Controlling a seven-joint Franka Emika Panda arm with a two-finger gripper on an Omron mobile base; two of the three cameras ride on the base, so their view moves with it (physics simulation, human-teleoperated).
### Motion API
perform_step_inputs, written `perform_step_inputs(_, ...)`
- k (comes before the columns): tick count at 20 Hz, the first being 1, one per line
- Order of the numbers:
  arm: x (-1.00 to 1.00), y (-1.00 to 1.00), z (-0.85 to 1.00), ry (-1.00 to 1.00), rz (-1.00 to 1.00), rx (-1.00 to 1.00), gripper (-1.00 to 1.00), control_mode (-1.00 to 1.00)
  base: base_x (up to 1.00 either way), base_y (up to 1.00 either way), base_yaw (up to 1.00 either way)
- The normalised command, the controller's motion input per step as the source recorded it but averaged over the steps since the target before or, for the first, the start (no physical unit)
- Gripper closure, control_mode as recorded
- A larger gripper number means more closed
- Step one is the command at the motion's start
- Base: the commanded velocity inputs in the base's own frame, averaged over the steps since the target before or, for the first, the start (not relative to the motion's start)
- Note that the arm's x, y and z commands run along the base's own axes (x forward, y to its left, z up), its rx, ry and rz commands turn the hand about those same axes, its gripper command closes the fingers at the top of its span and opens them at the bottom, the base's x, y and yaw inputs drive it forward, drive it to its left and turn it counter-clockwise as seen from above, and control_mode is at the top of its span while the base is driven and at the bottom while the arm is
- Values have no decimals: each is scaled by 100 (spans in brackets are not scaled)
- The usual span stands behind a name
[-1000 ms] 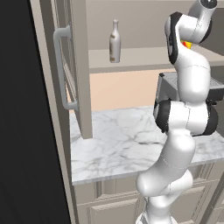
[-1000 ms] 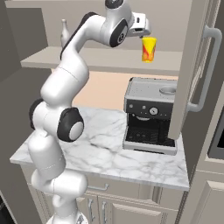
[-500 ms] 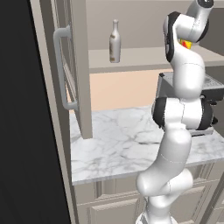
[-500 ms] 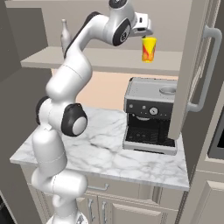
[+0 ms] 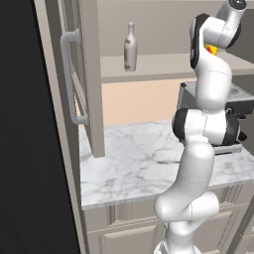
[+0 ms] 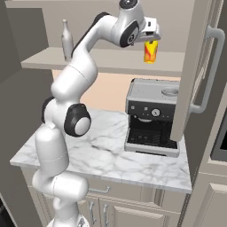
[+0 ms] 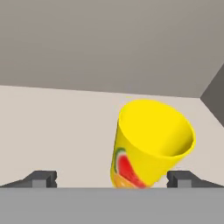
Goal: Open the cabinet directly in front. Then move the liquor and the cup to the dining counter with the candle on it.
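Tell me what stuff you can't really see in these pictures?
- The cup: in the left base view the arm covers all but a yellow sliver.
- The cup's bottom: in the hand view it is cut off by the lower edge.
- The coffee machine: in the left base view the arm hides most of it.
- The liquor's label: too small in the right base view.

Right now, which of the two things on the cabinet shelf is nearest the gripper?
The yellow cup: it stands between the open gripper's tips. The grey bottle stands far along the shelf.
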Motion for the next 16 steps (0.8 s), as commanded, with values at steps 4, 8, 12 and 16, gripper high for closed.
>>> perform_step_inputs(4, 0, -4, -3, -3, 0, 0, -100, -100, 0, 0, 0)
perform_step_inputs(8, -7, -2, 0, -34, 0, 0, -100, -100, 0, 0, 0)
perform_step_inputs(12, -2, 0, 0, -15, 0, 0, -100, -100, 0, 0, 0)
perform_step_inputs(16, 1, 0, 0, 0, 0, 0, -100, -100, 0, 0, 0)
